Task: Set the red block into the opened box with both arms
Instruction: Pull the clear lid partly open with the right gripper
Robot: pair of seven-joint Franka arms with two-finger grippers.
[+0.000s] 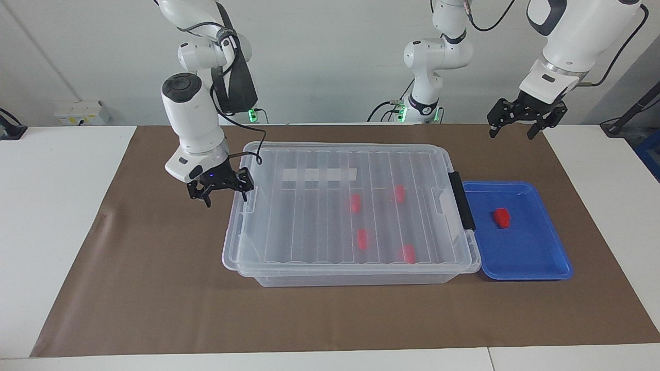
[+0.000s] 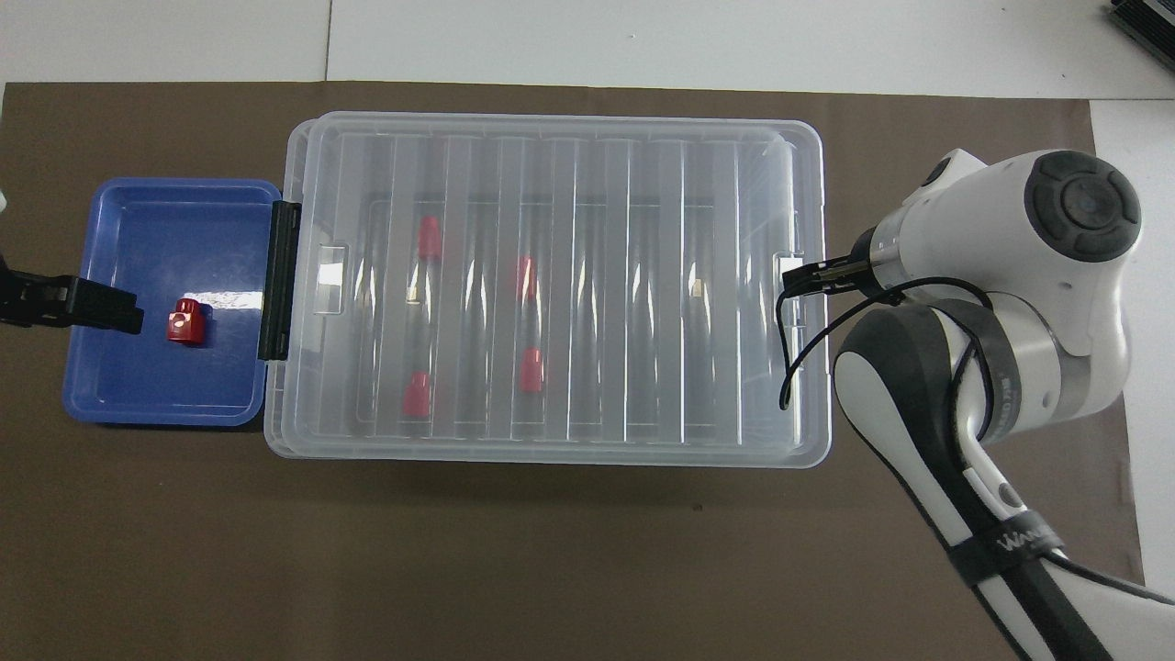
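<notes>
Facing view: right gripper [image 1: 221,190], jaws spread and empty, hangs at the box [image 1: 350,206] lid's end tab; seat them squarely there before lifting. Left gripper [image 1: 518,121], also spread, waits above the blue tray [image 1: 546,257] holding the red block [image 1: 501,217].

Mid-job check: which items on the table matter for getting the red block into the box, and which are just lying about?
For the job:
- red block in the blue tray
- box, lid on
- right gripper, open at the box's end
- left gripper, open

Lying about:
- four red blocks inside the box
- brown mat
</notes>
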